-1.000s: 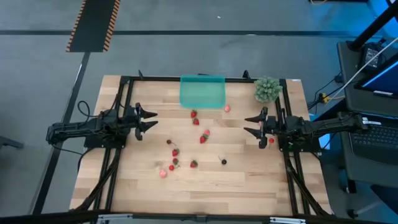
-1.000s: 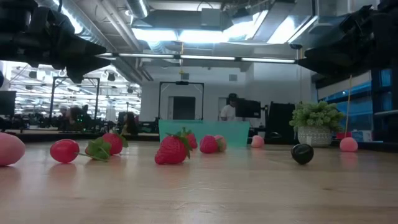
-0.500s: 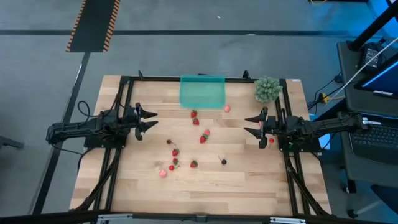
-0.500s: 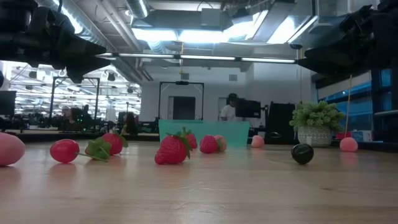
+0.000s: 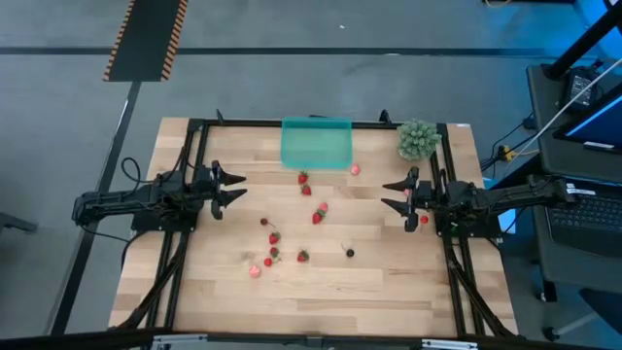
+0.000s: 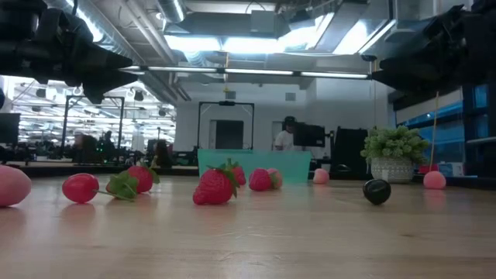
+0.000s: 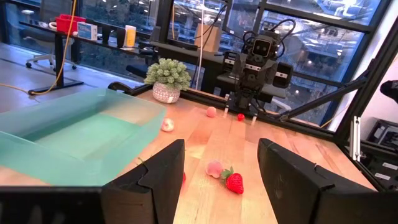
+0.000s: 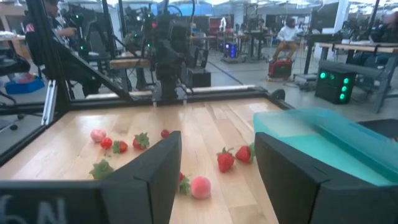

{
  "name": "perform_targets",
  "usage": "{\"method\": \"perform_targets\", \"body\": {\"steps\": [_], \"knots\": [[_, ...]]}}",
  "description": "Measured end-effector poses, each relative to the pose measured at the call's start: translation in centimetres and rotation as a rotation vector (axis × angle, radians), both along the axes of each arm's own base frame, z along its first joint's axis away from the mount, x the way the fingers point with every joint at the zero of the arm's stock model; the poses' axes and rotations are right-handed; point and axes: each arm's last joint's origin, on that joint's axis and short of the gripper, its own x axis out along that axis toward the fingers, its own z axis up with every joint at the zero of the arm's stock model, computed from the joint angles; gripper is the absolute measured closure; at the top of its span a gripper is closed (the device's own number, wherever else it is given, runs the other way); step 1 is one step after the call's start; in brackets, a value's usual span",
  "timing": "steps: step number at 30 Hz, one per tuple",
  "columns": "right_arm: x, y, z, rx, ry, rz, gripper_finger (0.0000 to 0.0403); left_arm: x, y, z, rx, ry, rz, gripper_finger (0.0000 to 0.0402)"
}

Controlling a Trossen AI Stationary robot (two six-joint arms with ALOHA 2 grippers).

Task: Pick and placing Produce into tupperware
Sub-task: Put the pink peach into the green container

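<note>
The wooden table (image 5: 379, 282) is sitting inside a black frame (image 5: 199, 124) w/ bare wood across the whole near strip, leaving lots of open room there; grey floor is showing beyond it in the high view, and an office w/ ceiling lights and a person (image 6: 288, 133) at a desk is showing behind it in the low view. The tupperware (image 5: 317, 143) is lying flat against the far edge at centre, its long axis running roughly left-to-right, open side up, nothing visible in it. A green plant (image 5: 417, 139) is standing at the far right corner. The left gripper (image 5: 236, 189) is hovering at the left edge, fingers spread apart, nothing between them, pointing inward; the right gripper (image 5: 390, 194) is mirroring it at the right edge, fingers likewise apart and empty. The produce (image 5: 318, 216) is lying scattered mid-table between the grippers, all outside the container: red strawberries near centre, a pink piece (image 5: 355, 169) just beside the container's right corner, another pink one (image 5: 255, 271) toward the near left, and a dark berry (image 5: 350, 252) right of centre.
</note>
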Motion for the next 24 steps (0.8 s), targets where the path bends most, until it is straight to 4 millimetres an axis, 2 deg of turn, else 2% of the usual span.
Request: {"method": "perform_targets", "body": {"steps": [11, 17, 24], "knots": [[0.0, 0.01, 0.07, 0.128, -0.026, 0.009, 0.0196, 0.0, 0.0, 0.0, 0.0, 0.0, 0.0, 0.0205], [-0.02, 0.07, 0.47, 0.11, -0.063, 0.03, 0.0194, -0.01, 0.03, 0.16, -0.002, -0.017, 0.011, 0.0205], [-0.02, 0.1, 0.58, 0.113, -0.075, 0.043, 0.0142, -0.02, 0.03, 0.23, -0.002, -0.025, 0.012, 0.0205]]}}
